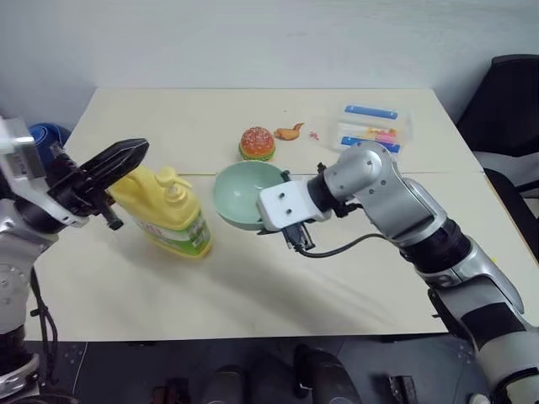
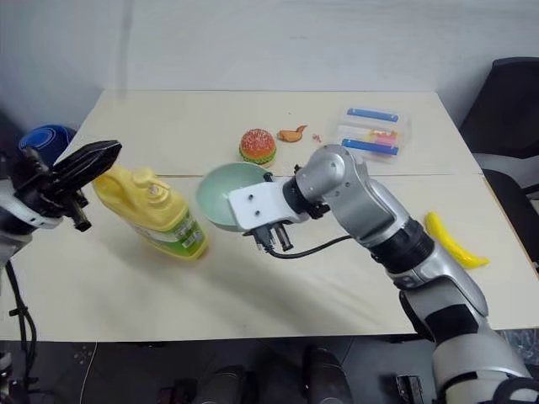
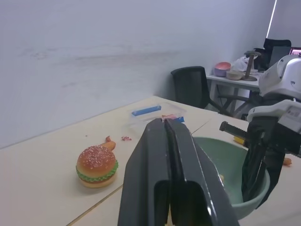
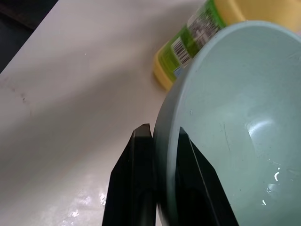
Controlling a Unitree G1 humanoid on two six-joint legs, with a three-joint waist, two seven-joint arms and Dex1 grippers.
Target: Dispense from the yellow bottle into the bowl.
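Right wrist view showed the bowl (image 4: 235,122) pinched at its rim by the right gripper (image 4: 162,155), tilted beside the yellow bottle (image 1: 168,210), while the left gripper (image 1: 118,164) was closed on nothing, so pumping was judged not yet done.

I'm looking at an office: black chairs (image 1: 505,101) at the frame's right edge, a cluttered desk (image 3: 235,80) upper right, plain white wall (image 3: 94,47).

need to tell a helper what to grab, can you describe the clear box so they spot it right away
Start from the pale table and look to its far right corner. There, beyond the toy burger and the small orange piece, lies the clear box. It is the one see-through item, low and rectangular, with blue clips along two sides and colourful bits inside.
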